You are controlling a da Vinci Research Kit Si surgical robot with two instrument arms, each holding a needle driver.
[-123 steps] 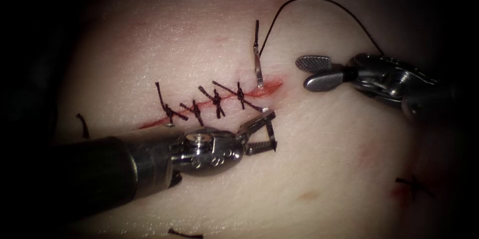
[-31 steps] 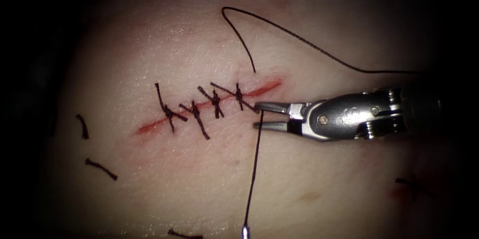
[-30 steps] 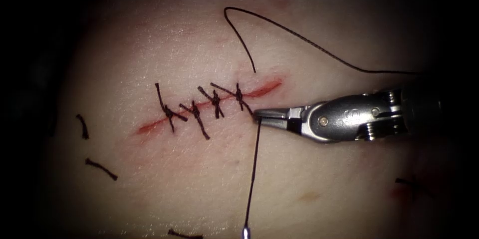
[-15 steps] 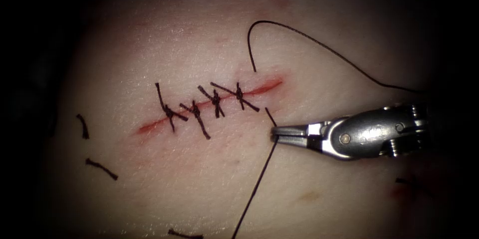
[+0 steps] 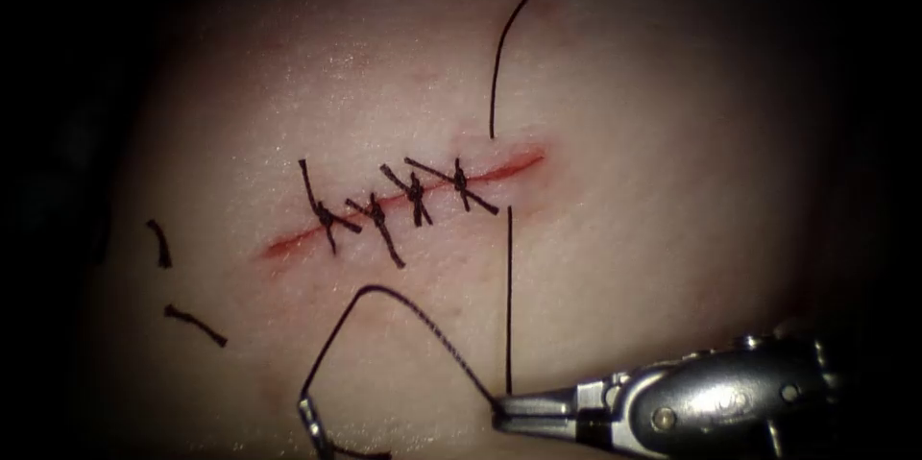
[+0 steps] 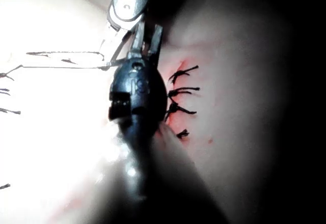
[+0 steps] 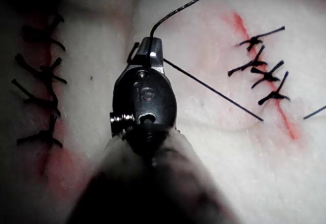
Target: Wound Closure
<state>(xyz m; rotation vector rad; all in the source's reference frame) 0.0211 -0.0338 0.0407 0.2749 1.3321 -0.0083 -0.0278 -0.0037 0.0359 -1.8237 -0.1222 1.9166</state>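
Pork-belly tissue (image 5: pixel 672 181) seen from the endoscope, with a slanting red cut (image 5: pixel 514 165) at centre. Four knotted stitches (image 5: pixel 415 193) cross the cut's middle, while its right end, toward 2 o'clock, gapes red.

The right tool (image 5: pixel 501 410) enters from 4 o'clock near the lower edge. Its jaws are pressed together on the black thread (image 5: pixel 508 306). From that grip one strand rises straight to the tissue just below the cut's right end. Another strand leaves the tissue just above that end and curves off the upper edge toward 1 o'clock. A third strand arcs from the jaws toward 7 o'clock and ends at the needle (image 5: pixel 309 417). Just a short metal piece of it shows at the lower edge, seemingly out of the tissue.

Two cut ends of thread (image 5: pixel 194 324) lie toward 8 o'clock. A broad bare stretch of tissue lies right of the cut.

In the left wrist view, the left tool (image 6: pixel 146 36) sits beside the stitches; what it holds cannot be made out.
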